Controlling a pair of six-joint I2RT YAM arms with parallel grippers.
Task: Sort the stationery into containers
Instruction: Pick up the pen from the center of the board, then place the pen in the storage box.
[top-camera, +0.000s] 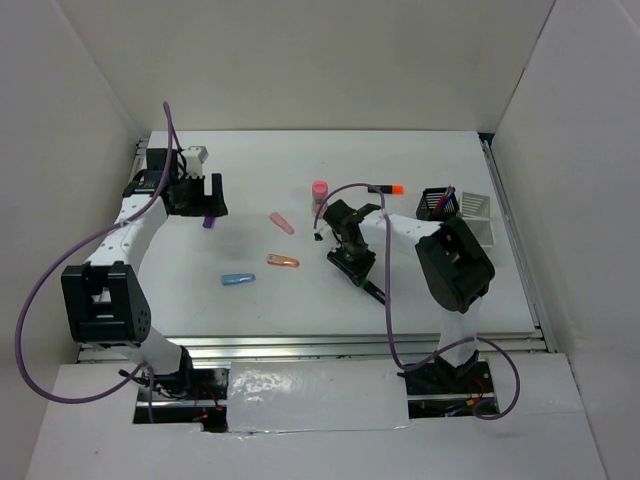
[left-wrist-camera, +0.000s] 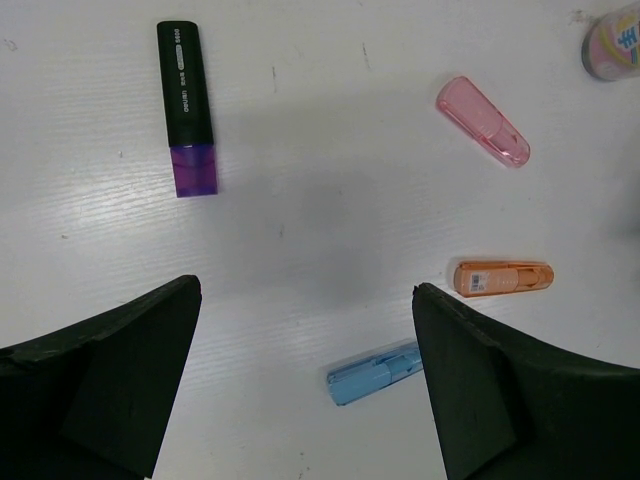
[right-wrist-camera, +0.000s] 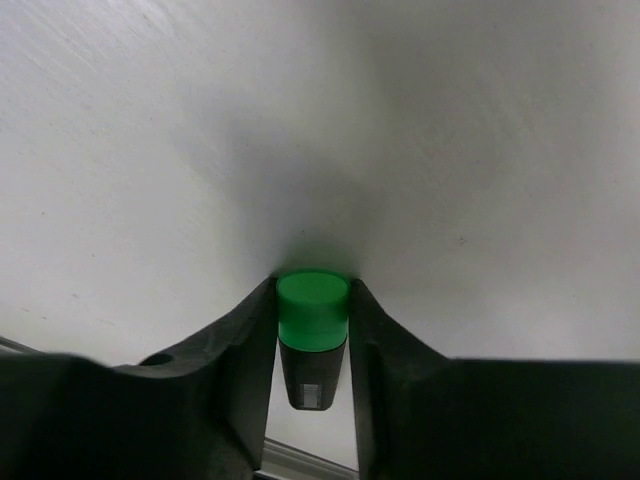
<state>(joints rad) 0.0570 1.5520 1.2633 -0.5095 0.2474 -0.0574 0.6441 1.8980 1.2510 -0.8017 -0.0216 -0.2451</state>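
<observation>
Barely started, by the look of it. Far left: hovering with left gripper (left-wrist-camera: 305, 290) spread wide and empty above purple highlighter (left-wrist-camera: 185, 105). Yet to sort on the table (top-camera: 300, 150), moving right: blue cap (top-camera: 238, 279), orange cap (top-camera: 283, 261), pink cap (top-camera: 282, 222), pink cylinder (top-camera: 320, 192), orange highlighter (top-camera: 385, 188). Right of centre: pinching green highlighter (right-wrist-camera: 312, 320) at its capped end with right gripper (right-wrist-camera: 312, 300), low at the table, well short of the containers. Far right: seemingly a few pens (top-camera: 441, 198) already in cup (top-camera: 437, 210), beside tray (top-camera: 482, 217); cannot tell the tray's contents.
</observation>
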